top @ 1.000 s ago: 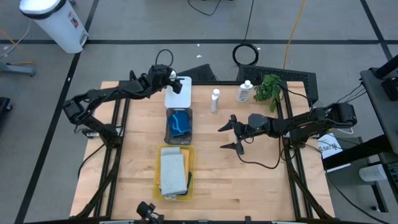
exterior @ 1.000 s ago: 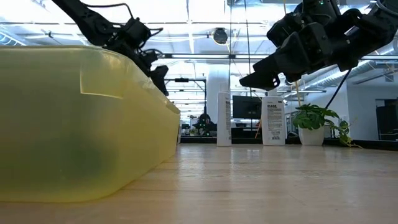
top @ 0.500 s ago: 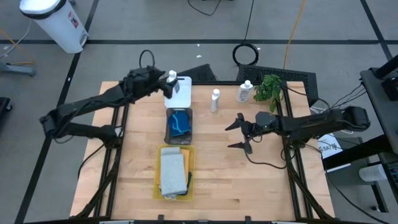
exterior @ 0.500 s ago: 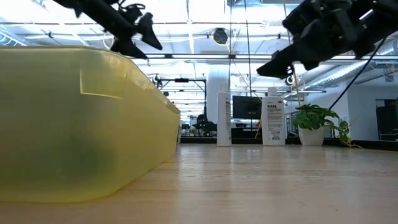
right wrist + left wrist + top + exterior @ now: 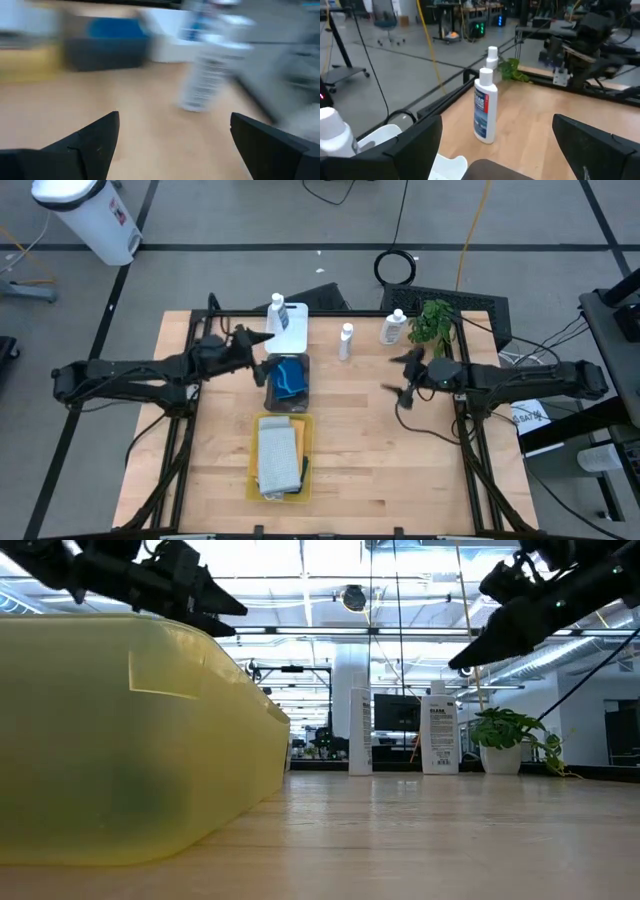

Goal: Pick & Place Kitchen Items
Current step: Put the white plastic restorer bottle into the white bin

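One white bottle [image 5: 275, 310] stands upright on the white tray [image 5: 292, 330]; its cap also shows in the left wrist view [image 5: 334, 131]. Two more white bottles [image 5: 346, 340] [image 5: 393, 328] stand on the table at the far side. A blue cloth lies in the grey tray [image 5: 272, 392]. Folded cloths [image 5: 279, 455] lie in the yellow tray [image 5: 254, 470]. My left gripper [image 5: 262, 355] hangs open and empty just left of the grey tray. My right gripper [image 5: 398, 376] hangs open and empty above the table right of centre.
A green plant [image 5: 432, 320] stands at the far right next to a bottle. The yellow tray's wall [image 5: 130, 740] fills the left of the low view. Bare wood lies between the trays and my right gripper.
My left gripper has drawn back from the white tray toward the table's near side, and the bottle now shows standing on the tray. My right gripper has gone up and toward the table's right edge, still open.
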